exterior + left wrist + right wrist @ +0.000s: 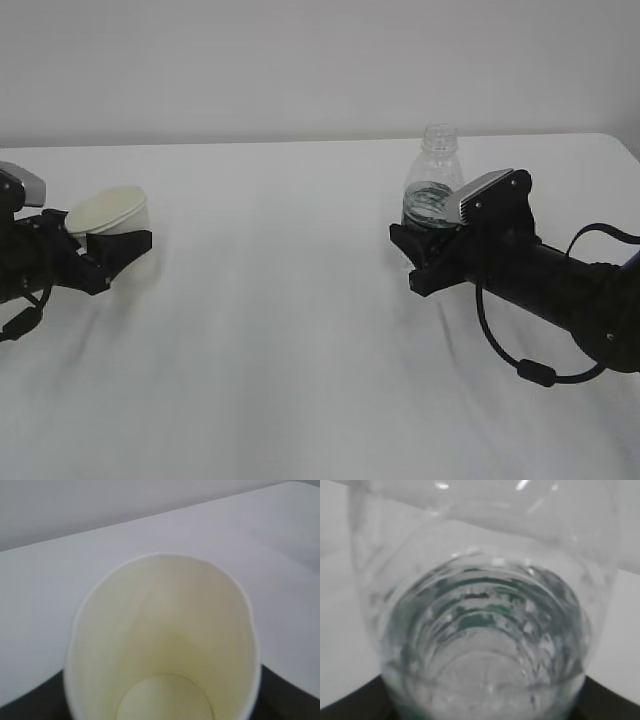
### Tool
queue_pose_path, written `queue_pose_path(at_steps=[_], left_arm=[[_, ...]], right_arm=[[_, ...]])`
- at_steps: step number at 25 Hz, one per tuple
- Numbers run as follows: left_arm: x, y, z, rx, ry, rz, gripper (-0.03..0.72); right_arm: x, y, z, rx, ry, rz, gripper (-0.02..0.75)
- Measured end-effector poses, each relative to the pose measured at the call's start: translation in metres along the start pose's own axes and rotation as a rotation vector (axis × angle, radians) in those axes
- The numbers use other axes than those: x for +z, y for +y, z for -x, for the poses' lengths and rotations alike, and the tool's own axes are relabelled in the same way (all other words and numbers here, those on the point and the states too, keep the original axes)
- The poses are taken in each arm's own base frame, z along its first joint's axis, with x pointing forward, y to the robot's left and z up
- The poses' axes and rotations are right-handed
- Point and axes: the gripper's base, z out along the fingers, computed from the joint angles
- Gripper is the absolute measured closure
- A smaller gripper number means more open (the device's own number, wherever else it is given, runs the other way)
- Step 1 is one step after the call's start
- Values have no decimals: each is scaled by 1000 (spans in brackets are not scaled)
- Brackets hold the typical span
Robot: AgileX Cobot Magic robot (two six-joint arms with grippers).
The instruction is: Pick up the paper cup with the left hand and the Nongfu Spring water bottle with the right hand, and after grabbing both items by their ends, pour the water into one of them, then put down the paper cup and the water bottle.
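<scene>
Presently we list the paper cup (112, 211): light, thin-walled, easily crushed, so we judge a gentle hold low on its wall best. It tilts above the white table (300, 300), held between the jaws of the left hand (108, 250), inside apparently dry. Well to the cup's right stands the Nongfu Spring water bottle (433, 190), uncapped, upright, slick ribbed plastic, some water (485, 645) inside; the right hand (425, 255) clasps its lower end.
</scene>
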Motion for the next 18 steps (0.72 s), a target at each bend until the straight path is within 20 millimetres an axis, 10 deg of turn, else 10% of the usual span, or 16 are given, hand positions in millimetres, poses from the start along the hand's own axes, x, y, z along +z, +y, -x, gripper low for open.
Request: queue_pose_path(at_steps=[18], left_arm=[[16,-50,1,82,22,-268,218]], right_arm=[[-1,13,-1,-52,3,139,316]])
